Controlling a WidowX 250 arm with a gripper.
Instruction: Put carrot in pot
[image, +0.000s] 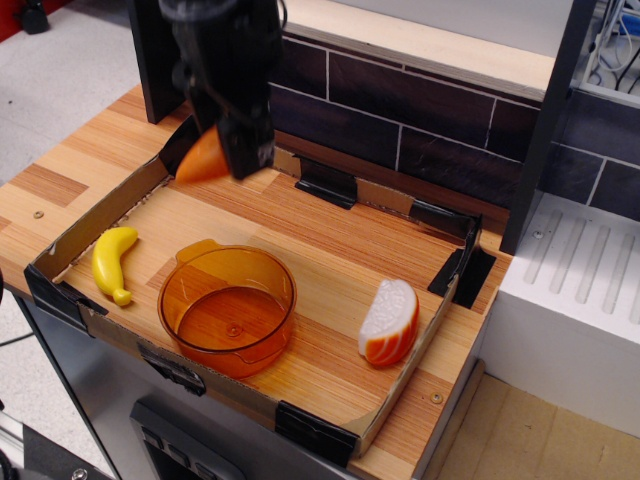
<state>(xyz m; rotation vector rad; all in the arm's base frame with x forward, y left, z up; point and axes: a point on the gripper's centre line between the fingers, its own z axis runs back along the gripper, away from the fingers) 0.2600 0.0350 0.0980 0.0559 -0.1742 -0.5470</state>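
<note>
My black gripper (238, 152) is shut on the orange toy carrot (202, 160) and holds it in the air above the back left of the tray. The carrot's pointed end sticks out to the left of the fingers. The translucent orange pot (228, 305) stands empty at the tray's front left, below and in front of the gripper.
A yellow toy banana (112, 262) lies left of the pot. A white-and-orange sliced wedge (389, 322) lies at the front right. Low cardboard walls (412, 360) ring the wooden tray. A dark brick wall stands behind, and a white unit stands to the right.
</note>
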